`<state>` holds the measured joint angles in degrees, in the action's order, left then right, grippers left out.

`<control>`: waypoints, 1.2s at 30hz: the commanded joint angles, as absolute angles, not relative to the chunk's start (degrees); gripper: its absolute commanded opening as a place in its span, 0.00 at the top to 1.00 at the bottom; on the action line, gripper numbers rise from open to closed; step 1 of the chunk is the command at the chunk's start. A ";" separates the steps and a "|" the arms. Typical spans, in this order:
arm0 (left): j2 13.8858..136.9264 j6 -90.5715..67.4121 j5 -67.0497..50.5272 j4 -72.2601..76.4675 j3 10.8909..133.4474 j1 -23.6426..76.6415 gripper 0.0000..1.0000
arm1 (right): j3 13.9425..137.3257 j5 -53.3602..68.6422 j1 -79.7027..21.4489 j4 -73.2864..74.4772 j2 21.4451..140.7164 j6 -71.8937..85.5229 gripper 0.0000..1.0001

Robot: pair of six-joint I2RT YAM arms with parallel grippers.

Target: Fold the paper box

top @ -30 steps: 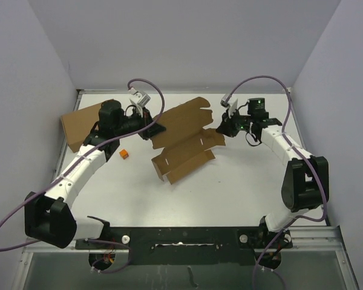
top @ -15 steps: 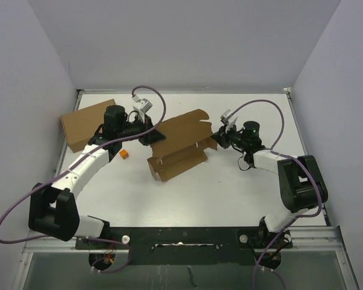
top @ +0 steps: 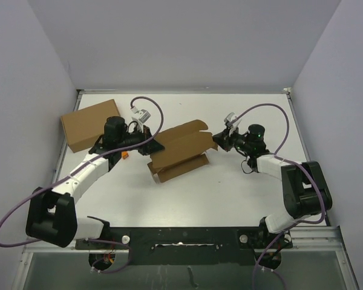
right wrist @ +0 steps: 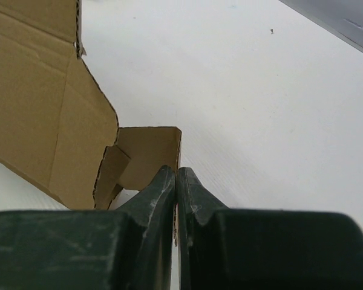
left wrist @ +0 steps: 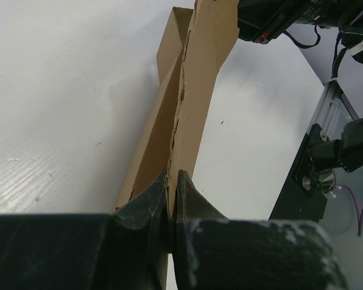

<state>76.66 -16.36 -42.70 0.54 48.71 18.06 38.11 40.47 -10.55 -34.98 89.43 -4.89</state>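
Top external: plain cardboard box [top: 88, 124] far left. My left pincer [top: 153, 144] clamped on left edge of paper box [top: 178, 151]. Paper box partly folded, centre, between both pincers. My right pincer [top: 217, 139] pinched tight on its right flap.

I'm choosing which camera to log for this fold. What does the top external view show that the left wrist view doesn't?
Only the top external view: the larger plain cardboard box at the far left, the tiny orange cube beside the left arm, and the whole outline of the paper box, partly folded. Only the left wrist view: the left gripper shut on a panel of that box, seen edge-on. Both: the paper box, the left gripper at its left side, and the white table.
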 commanded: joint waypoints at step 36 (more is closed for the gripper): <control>67.91 -21.87 -39.23 12.13 38.51 21.00 1.00 | 39.82 59.00 -11.55 -13.07 84.80 -11.29 0.94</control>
